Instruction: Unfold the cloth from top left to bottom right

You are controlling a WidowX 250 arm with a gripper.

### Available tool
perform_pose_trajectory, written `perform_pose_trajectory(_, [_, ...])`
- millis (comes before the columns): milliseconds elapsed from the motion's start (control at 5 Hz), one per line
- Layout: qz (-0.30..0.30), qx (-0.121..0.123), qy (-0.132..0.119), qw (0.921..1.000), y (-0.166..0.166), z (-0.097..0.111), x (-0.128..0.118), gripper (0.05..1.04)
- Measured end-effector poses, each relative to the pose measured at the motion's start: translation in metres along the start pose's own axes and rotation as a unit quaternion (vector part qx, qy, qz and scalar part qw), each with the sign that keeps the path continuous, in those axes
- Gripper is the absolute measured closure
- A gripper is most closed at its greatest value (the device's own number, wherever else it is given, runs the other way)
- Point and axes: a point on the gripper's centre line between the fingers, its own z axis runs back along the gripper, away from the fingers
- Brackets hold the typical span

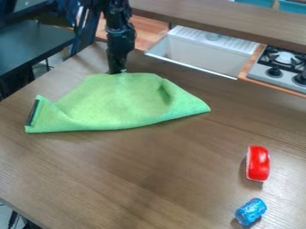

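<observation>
Green cloth lies rumpled on the brown table, toward ten o'clock in the view. It spreads out at six o'clock from the gripper, which meets its twelve o'clock edge; whether the gripper is wide, narrow or pinching fabric, I cannot tell. A red object sits at four o'clock, a smaller blue one at five.

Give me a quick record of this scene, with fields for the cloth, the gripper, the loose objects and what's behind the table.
Cloth: green, partly folded, dark strip at its left end
Gripper: at the cloth's upper edge
Loose objects: red object, blue object nearer the camera
Behind the table: sink, stove
</observation>
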Motion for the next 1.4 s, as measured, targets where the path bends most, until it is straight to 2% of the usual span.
perform_pose_trajectory(200, [0.003, -0.004, -0.002, 1.0, -0.0001, 0.0013, 0.0004, 1.035])
perform_pose_trajectory(400, [-0.001, -0.019, -0.006, 0.9998, -0.0008, -0.0002, 0.004, 1.016])
perform_pose_trajectory(600, [0.0, -0.046, -0.016, 0.9988, -0.0044, 0.0008, 0.0007, 0.875])
perform_pose_trajectory(800, [-0.006, -0.052, -0.018, 0.9985, -0.0043, -0.0008, -0.0027, 0.627])
perform_pose_trajectory(1000, [-0.011, -0.057, -0.016, 0.9982, -0.0072, -0.0038, -0.0038, 0.324])
perform_pose_trajectory(1200, [-0.007, -0.051, -0.012, 0.9986, -0.0054, -0.0044, -0.005, 0.137])
perform_pose_trajectory(1400, [-0.003, -0.054, -0.007, 0.9985, -0.0067, -0.0039, -0.0058, 0.238])
